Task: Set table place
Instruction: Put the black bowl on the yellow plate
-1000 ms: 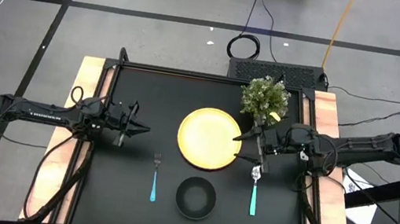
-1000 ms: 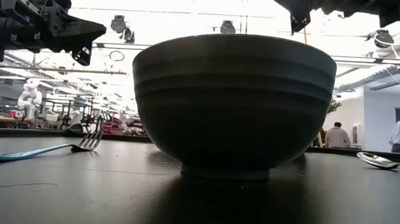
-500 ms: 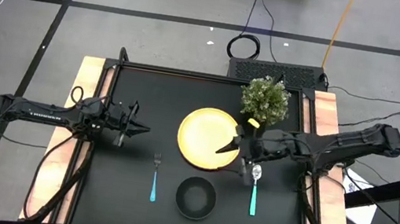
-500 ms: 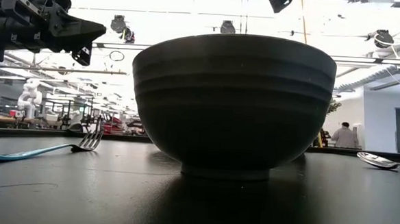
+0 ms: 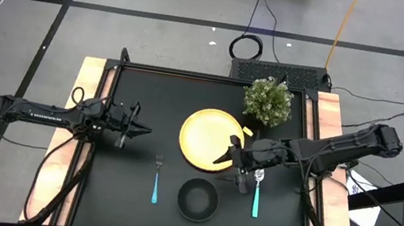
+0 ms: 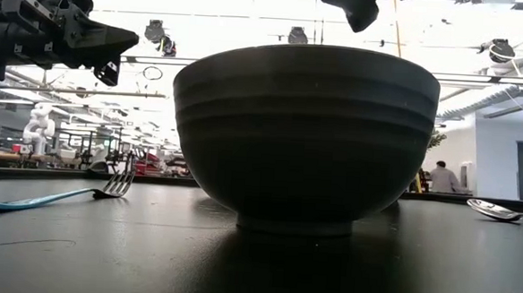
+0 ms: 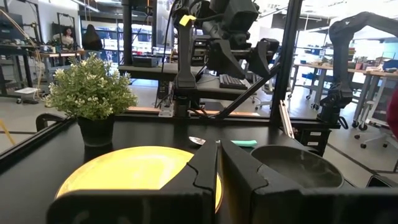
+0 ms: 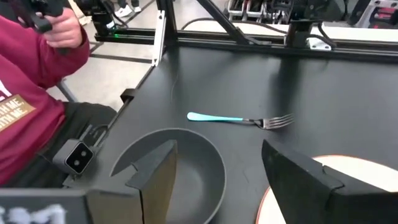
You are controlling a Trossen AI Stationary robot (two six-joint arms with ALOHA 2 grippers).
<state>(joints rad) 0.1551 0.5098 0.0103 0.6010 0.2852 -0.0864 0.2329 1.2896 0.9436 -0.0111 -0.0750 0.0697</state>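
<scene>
The yellow plate point(image 5: 210, 138) lies flat at the middle of the black table point(image 5: 125, 198). The black bowl point(image 5: 197, 199) stands on its foot nearer the front edge and fills the low view point(image 6: 303, 131). The teal-handled fork point(image 5: 157, 178) lies left of the bowl, and the teal-handled spoon point(image 5: 256, 193) lies right of it. My right gripper point(image 5: 229, 173) is open and empty, hovering between the plate's near right rim and the bowl; its wrist view shows the bowl point(image 8: 180, 168) below its fingers. My left gripper point(image 5: 139, 129) is shut and empty, held above the table left of the plate.
A bushy green potted plant point(image 5: 268, 100) stands at the far edge behind the plate. A person in a red top point(image 8: 31, 93) sits at the table's near side. Bare table top lies at the near left and the far left.
My right gripper has moved from beside the plate's right rim, above the spoon's head, toward the table's left and near edge, closer to the bowl. The plate, bowl, fork and spoon have stayed where they were.
</scene>
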